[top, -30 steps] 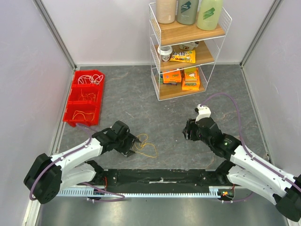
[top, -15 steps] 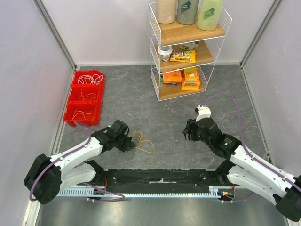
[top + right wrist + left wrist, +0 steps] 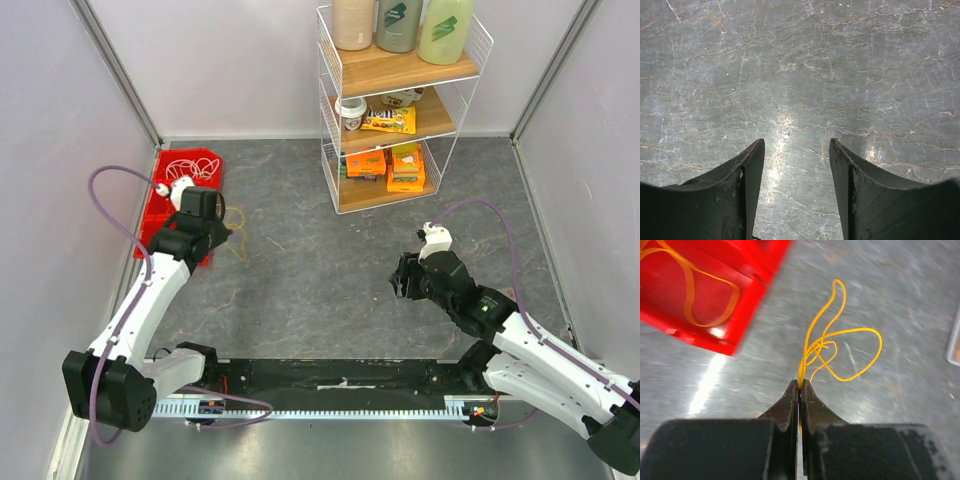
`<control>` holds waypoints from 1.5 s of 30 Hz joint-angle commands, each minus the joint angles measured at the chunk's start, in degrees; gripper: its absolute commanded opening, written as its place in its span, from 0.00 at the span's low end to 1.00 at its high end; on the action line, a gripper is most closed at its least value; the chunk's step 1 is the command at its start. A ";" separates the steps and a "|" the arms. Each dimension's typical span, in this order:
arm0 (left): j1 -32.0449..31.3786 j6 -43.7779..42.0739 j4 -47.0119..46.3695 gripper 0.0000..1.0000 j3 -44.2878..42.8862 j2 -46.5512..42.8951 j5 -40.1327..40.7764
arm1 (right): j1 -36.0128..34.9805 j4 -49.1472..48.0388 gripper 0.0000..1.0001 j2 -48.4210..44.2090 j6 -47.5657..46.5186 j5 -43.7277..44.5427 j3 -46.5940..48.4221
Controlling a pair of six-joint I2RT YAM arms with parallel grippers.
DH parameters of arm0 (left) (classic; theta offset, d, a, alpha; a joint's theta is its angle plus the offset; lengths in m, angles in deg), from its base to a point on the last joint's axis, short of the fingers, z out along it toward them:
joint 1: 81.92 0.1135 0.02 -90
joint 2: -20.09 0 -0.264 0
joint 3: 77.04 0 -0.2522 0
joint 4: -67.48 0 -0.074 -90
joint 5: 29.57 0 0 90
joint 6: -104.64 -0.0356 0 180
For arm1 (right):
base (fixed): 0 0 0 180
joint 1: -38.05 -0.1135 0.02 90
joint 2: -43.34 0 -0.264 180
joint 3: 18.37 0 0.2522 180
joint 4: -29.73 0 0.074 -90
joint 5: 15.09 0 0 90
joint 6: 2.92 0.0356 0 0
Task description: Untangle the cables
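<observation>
Grey marbled floor (image 3: 330,290), pale walls (image 3: 220,70), 3-tier wire shelf (image 3: 400,110)

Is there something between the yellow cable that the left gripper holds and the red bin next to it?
Nothing visible stands in the way. The left gripper is shut on the yellow cable, and the cable is just beside the red bin. Only the bin's own wall lies between them.

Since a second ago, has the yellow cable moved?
Yes. Pinched in the left gripper, the yellow cable went from the table's near middle, up and left in the top view, to beside the red bin.
</observation>
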 commanded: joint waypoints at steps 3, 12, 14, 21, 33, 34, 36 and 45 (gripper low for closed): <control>9.91 2.21 7.28 0.02 -7.26 2.23 4.77 | 0.10 -0.14 0.62 -0.53 -1.10 0.48 -0.29; 32.93 21.39 19.04 0.02 -15.08 17.42 -12.62 | 0.10 0.83 0.62 -3.95 -1.54 0.83 -0.73; 37.16 23.59 19.23 0.02 -14.47 20.76 -21.86 | 0.10 0.74 0.62 -3.87 -1.54 0.92 -0.82; 41.74 28.69 17.03 0.02 -15.70 28.07 -24.28 | 0.10 -0.22 0.62 -1.94 -2.15 0.74 -0.64; 42.19 28.96 15.63 0.02 -18.25 29.21 -2.05 | 0.10 -0.75 0.62 -0.44 -2.15 0.74 -0.55; 42.27 28.44 15.28 0.02 -18.60 29.74 -1.08 | 0.10 -0.75 0.62 -0.27 -2.16 0.66 -0.47; 42.19 27.91 15.01 0.02 -19.21 31.14 0.33 | 0.10 -0.75 0.62 -0.09 -2.24 0.65 -0.12; 41.57 24.92 12.46 0.33 -19.21 29.14 0.61 | 0.10 -1.80 0.62 1.31 -2.42 -0.04 0.06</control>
